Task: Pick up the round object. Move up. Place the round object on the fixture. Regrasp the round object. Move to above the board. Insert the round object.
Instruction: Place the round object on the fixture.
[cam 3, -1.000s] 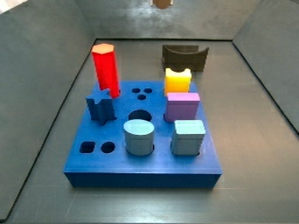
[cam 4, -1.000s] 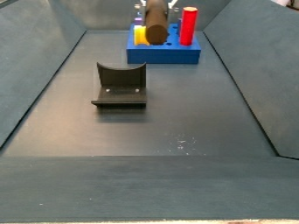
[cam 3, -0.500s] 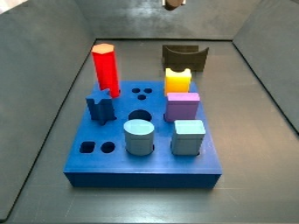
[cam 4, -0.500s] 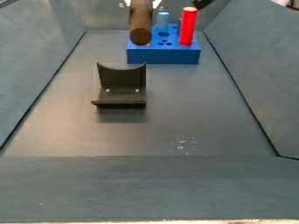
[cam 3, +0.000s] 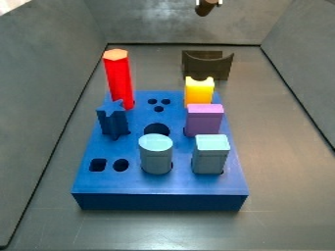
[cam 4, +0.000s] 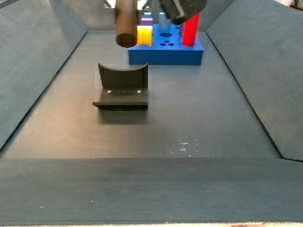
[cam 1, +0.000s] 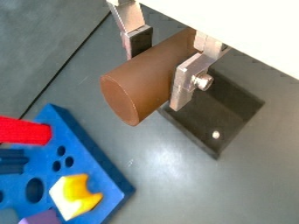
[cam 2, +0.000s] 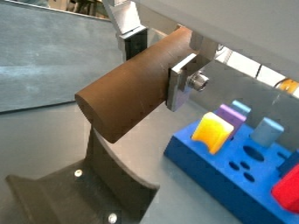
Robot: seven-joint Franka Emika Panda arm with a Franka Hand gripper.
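Both wrist views show the gripper (cam 1: 162, 54) (cam 2: 156, 59) closed on a brown round cylinder (cam 1: 149, 79) (cam 2: 135, 83): the flat silver finger plates (cam 1: 191, 77) (cam 2: 184, 80) with dark pads press its curved side from opposite sides near one end, and the rest of the cylinder sticks out beyond the fingers. The cylinder is in the air, clear of the floor. In a wrist view the dark L-shaped fixture (cam 1: 219, 121) lies on the grey floor below and behind the cylinder; in a wrist view its curved cradle (cam 2: 107, 185) sits beneath the cylinder's free end, apart from it. In a side view the cylinder (cam 4: 124, 21) hangs tilted above and beyond the fixture (cam 4: 120, 87), between it and the blue rectangular board (cam 4: 166, 51), with the gripper body (cam 4: 178, 9) at the upper edge. In a side view only a small brown part of the cylinder (cam 3: 207, 6) shows at the top edge, above the fixture (cam 3: 206, 65). The board (cam 3: 160, 167) carries a red hexagonal post (cam 3: 117, 75), a yellow block (cam 3: 199, 90), a purple block (cam 3: 203, 120), a dark blue star piece (cam 3: 113, 118), a light blue cylinder (cam 3: 156, 154) and a light blue cube (cam 3: 211, 153); a round hole (cam 3: 156, 129) near its middle is open.
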